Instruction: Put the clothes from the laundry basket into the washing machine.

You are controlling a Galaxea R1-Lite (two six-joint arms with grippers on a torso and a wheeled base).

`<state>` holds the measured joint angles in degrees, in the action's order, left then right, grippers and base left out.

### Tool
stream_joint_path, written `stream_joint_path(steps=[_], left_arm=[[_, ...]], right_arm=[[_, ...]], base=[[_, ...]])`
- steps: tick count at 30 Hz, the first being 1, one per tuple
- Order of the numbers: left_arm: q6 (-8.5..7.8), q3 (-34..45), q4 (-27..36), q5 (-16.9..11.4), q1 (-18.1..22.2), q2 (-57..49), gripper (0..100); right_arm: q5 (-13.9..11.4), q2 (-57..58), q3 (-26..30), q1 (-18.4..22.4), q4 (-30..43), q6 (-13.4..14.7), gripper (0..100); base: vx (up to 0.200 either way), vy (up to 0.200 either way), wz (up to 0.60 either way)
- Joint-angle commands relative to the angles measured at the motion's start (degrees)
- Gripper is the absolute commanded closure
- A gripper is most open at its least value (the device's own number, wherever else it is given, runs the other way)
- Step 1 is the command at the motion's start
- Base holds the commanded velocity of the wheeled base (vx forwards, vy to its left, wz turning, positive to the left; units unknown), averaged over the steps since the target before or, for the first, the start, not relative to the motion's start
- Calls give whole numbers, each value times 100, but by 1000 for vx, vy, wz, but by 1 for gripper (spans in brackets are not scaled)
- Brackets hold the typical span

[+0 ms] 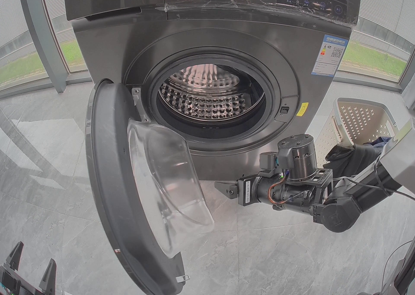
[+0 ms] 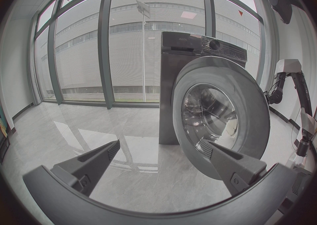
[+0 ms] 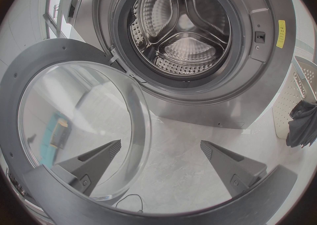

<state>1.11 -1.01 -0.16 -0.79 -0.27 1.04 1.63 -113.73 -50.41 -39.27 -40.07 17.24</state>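
The washing machine (image 1: 207, 40) stands on the grey floor (image 1: 52, 144). Its round door (image 1: 108, 170) is swung wide to the left, and the shiny drum (image 1: 207, 92) shows through the hole. A white laundry basket (image 1: 363, 118) sits on the floor just beside the machine's right side. Dark clothes (image 1: 350, 157) hang over its front rim. The right gripper (image 1: 225, 189) hangs low in front of the machine, fingers spread wide, holding nothing. The left gripper (image 1: 31, 264) is low by the door's outer side, spread wide too.
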Motion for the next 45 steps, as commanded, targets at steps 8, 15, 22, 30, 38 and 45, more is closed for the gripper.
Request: stream_joint_path(steps=[8,15,22,30,38,45], left_arm=[[-5,101,-11,9,0,-104,0],[-5,101,-11,9,0,-104,0],[-5,101,-11,0,0,-104,0],[-14,101,-11,9,0,-104,0],[-14,101,-11,9,0,-104,0],[-5,101,-11,9,0,-104,0]], right_arm=[[12,-273,-294,-55,-10,-19,0],[39,-704,-444,-424,-45,-10,0],[127,-932,-716,-705,-326,-1,0],[92,-1099,-1103,-450,-370,-19,0],[144,-1864,-2105,-767,-344,-1,0],[452,-2540,-2975,-1092,-361,-10,0]], base=[[-150,0,0],[-86,0,0],[0,0,0],[0,0,0],[0,0,0],[0,0,0]])
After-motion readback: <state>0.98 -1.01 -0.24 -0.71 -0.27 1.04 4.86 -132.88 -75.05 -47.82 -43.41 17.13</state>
